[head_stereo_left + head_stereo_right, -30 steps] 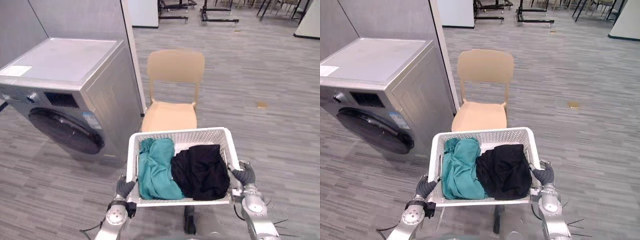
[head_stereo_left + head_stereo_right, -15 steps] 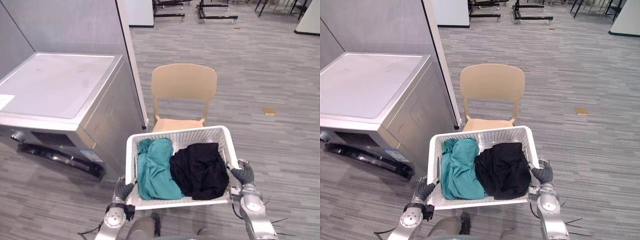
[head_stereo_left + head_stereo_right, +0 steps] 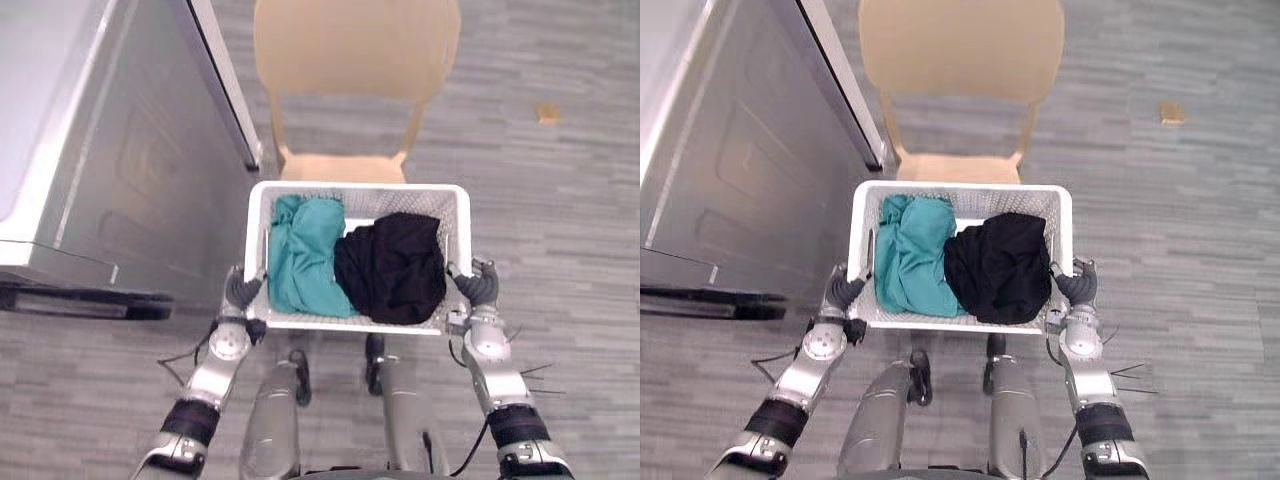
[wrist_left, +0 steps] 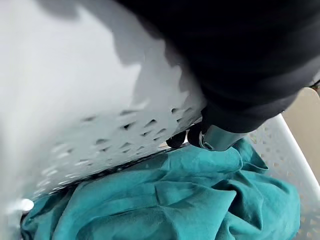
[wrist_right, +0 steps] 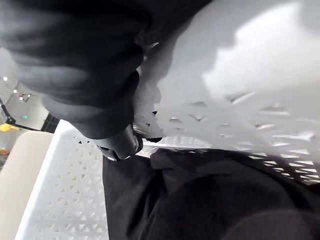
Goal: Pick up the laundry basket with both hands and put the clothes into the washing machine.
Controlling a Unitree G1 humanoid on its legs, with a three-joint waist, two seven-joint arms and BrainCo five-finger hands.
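Before chair [image 3: 350,60], laundry basket [image 3: 356,187]

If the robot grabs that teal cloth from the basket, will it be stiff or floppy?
Probably floppy: the teal cloth lies crumpled in folds in the basket. Likely light, and it may drag the black cloth touching it.

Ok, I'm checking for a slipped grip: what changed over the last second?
Mostly the camera: it now looks more steeply down, so everything shifted. The laundry basket now hides most of the seat of the chair. Unchanged: left hand and right hand grip its sides, teal cloth on the left, black cloth on the right.
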